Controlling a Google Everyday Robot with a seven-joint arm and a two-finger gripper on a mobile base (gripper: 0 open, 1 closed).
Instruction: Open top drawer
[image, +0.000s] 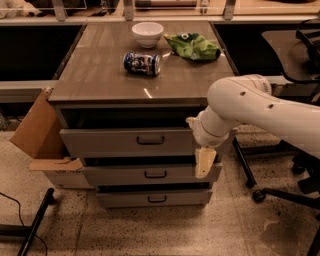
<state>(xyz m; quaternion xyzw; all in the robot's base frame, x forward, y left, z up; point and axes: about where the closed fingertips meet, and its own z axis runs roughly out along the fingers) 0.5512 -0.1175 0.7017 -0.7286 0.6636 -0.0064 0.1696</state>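
The top drawer (120, 143) is the tallest of three grey drawers in the cabinet, with a small dark loop handle (150, 141) at its centre. It stands slightly pulled out, with a dark gap under the cabinet top. My gripper (205, 163) hangs down from the white arm (260, 107) in front of the drawers' right end. It is level with the seam between the top and middle drawer, to the right of the handle and apart from it.
On the cabinet top (100, 75) are a white bowl (147, 33), a can on its side (142, 64) and a green bag (192, 46). A cardboard box (37, 130) leans at the cabinet's left. An office chair base (280, 192) is at the right. A dark bar (35, 222) lies on the floor at left.
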